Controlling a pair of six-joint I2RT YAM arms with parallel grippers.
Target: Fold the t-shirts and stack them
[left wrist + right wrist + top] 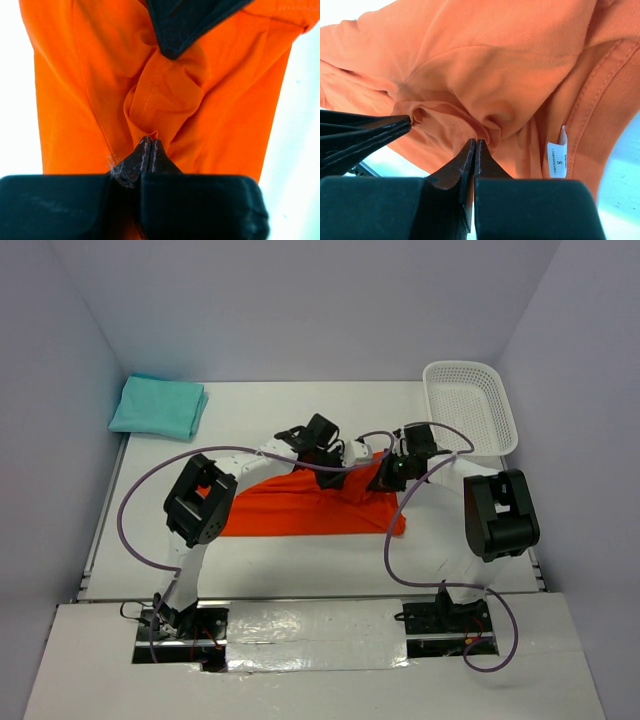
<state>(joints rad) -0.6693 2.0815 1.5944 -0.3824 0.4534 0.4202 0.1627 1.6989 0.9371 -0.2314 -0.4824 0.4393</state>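
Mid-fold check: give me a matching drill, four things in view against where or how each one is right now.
Things:
1. orange t-shirt
2. folded teal pile
3. white basket
4. left gripper

Places or states:
A. far right corner of the table
B. far left corner of the table
C. middle of the table
D. shut on orange cloth

Pairs: 1-C, 2-B, 3-A, 4-D

Left pincer [151, 149] closed — pinching orange t-shirt [75, 100] fold, white table [17, 125]
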